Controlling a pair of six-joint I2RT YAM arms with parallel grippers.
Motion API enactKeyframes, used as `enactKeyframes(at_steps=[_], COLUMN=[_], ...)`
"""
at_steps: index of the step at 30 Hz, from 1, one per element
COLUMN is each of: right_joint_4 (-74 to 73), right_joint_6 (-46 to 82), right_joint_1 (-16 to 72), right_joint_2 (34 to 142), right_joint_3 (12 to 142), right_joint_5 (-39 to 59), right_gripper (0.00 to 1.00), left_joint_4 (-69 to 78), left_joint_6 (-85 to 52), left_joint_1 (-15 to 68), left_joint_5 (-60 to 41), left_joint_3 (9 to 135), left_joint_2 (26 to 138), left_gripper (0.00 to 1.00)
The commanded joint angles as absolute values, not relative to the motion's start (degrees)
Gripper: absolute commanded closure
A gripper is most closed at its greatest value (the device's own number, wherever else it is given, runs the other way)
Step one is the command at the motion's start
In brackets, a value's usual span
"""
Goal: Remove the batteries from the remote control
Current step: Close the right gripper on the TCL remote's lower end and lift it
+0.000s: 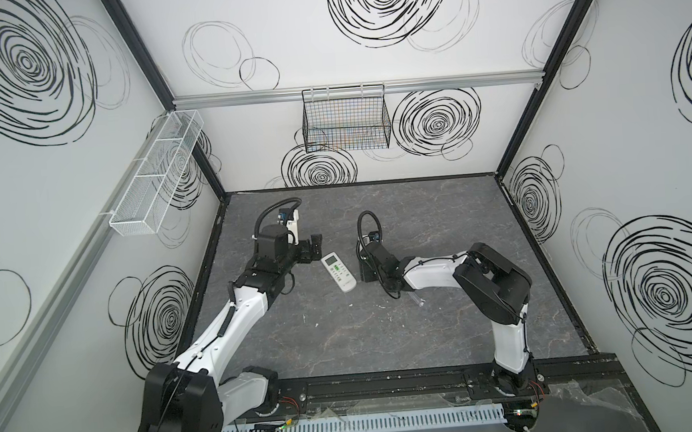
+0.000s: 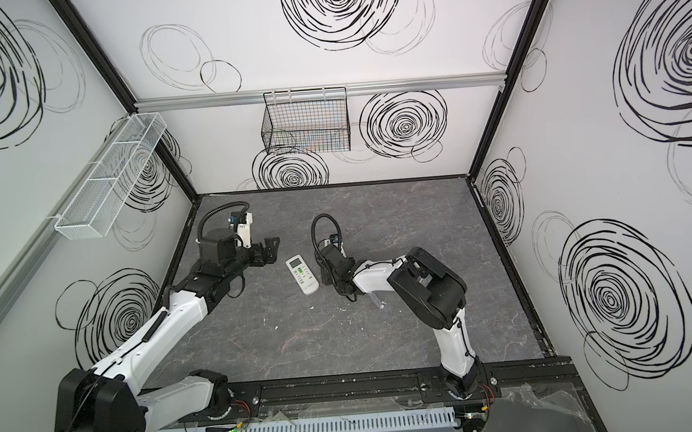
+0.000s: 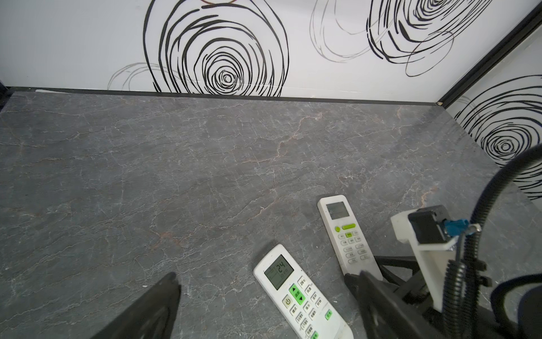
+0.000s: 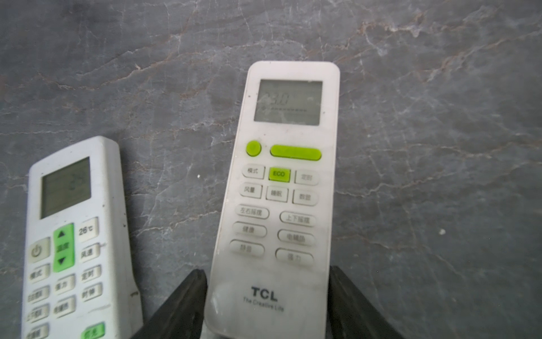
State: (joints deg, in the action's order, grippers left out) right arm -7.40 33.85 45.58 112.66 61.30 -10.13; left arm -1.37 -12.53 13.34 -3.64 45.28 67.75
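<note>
While the left gripper (image 3: pixel 262 277) is hanging spread wide and empty over the green-arrow remote (image 1: pixel 338 271), the real business is sitting further right; the right gripper (image 4: pixel 267 270) is straddling the lower end of the TCL remote (image 4: pixel 278 190), its fingers (image 4: pixel 187 302) hard beside both long edges, though I cannot tell whether it's truly pinching. Both remotes are lying face up on the table (image 1: pixel 427 324), so the batteries aren't showing; I'm judging they're inside, behind back covers. Doing this well means squeezing squarely on the edges, staying off the buttons, lifting level and turning it cover-up, minding the neighbour lying just beside it. Containers now: the white mesh tray (image 1: pixel 158 176) on the left wall is showing three compartments with nothing in them; the black wire basket (image 1: pixel 346 121) on the back wall is looking bare too.
</note>
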Motion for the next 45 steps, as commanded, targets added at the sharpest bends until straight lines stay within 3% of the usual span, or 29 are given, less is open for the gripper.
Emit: enactKeyframes(at_steps=[1, 6, 12, 27, 31, 37, 45], right_joint_4=[-7.6, -8.7, -12.5, -31.0, -37.7, -41.6, -45.1], right_joint_6=[34.6, 34.2, 32.7, 27.0, 26.0, 21.2, 18.1], right_joint_1=[44.9, 44.4, 43.2, 39.3, 39.5, 42.1, 46.4], right_joint_2=[112.4, 111.9, 109.3, 89.6, 85.0, 82.2, 81.3], right_joint_3=[58.5, 57.4, 54.7, 41.4, 37.3, 34.3, 33.4], right_joint_5=[-9.1, -10.1, -9.5, -2.9, 2.5, 5.8, 7.0], right_gripper=[0.34, 0.37, 0.47, 0.47, 0.47, 0.47, 0.47], left_joint_4=[1.0, 0.7, 1.0, 1.0, 2.1, 9.2, 11.9], left_joint_6=[-13.0, -12.9, -12.6, -14.9, -16.3, -19.7, -22.2], left_joint_1=[12.8, 12.5, 12.5, 12.1, 11.9, 11.4, 12.2], left_joint_5=[-4.4, -5.3, -7.2, -16.7, -23.3, -43.0, -44.2], left_joint_3=[44.8, 45.2, 45.2, 45.9, 45.7, 43.2, 41.6], left_joint_2=[67.2, 67.5, 67.8, 68.4, 68.5, 68.3, 68.5], left_gripper=[0.04, 0.04, 0.04, 0.04, 0.04, 0.04, 0.04])
